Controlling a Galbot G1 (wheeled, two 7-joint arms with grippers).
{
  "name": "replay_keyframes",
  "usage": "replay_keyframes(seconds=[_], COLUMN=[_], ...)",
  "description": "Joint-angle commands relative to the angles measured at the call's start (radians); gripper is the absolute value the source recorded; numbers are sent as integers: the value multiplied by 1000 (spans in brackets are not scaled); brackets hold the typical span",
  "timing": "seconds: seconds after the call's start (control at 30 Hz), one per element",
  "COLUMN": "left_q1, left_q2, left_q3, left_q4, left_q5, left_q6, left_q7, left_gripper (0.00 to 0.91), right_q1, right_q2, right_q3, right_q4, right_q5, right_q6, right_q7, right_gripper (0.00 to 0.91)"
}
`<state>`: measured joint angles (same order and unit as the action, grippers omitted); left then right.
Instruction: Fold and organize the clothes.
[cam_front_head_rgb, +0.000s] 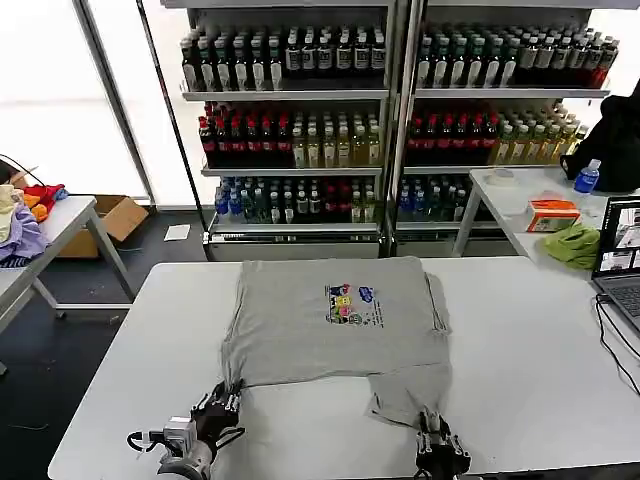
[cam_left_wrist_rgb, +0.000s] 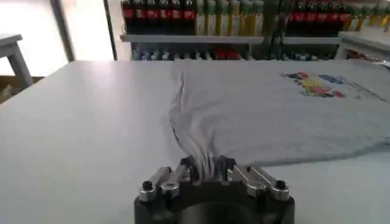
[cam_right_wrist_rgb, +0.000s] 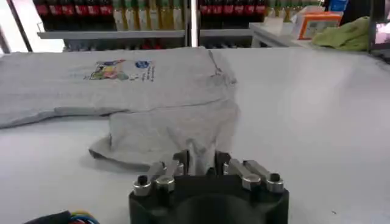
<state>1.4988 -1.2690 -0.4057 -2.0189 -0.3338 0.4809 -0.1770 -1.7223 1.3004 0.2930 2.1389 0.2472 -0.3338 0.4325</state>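
A light grey tee (cam_front_head_rgb: 330, 325) with a small multicoloured chest print (cam_front_head_rgb: 348, 303) lies spread on the white table (cam_front_head_rgb: 530, 350), print up. My left gripper (cam_front_head_rgb: 226, 397) is shut on the shirt's near left corner, and the cloth bunches between its fingers (cam_left_wrist_rgb: 207, 168). A sleeve flap (cam_front_head_rgb: 410, 395) hangs toward the front edge, and my right gripper (cam_front_head_rgb: 433, 422) is shut on its tip, pinched in the right wrist view (cam_right_wrist_rgb: 200, 159). The grey tee (cam_right_wrist_rgb: 152, 91) stretches away from both grippers.
A laptop (cam_front_head_rgb: 622, 255) and its cable (cam_front_head_rgb: 612, 345) sit at the table's right edge. A lime-green cloth (cam_front_head_rgb: 572, 243) and an orange box (cam_front_head_rgb: 551, 213) lie on a side table at the right. Drink shelves (cam_front_head_rgb: 300, 120) stand behind. Purple and orange garments (cam_front_head_rgb: 25, 215) pile at the left.
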Motion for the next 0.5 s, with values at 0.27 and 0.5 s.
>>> replay_keyframes(seconds=[0.27,0.5], left_q1=[-14,-92], left_q2=[-37,-51], left_q3=[-5,-24], left_q4=[-32,-48], left_q5=[-15,-62], left_q6=[-55,-67], left_q7=[9,10], left_gripper=[0,0], right_q1=[16,80], right_q2=[5,6], right_q3=[36,94], right_q4=[56,107], right_q5=[-3,1], right_q6=[37,66], right_q7=[-25,-67], right_gripper=[0,0])
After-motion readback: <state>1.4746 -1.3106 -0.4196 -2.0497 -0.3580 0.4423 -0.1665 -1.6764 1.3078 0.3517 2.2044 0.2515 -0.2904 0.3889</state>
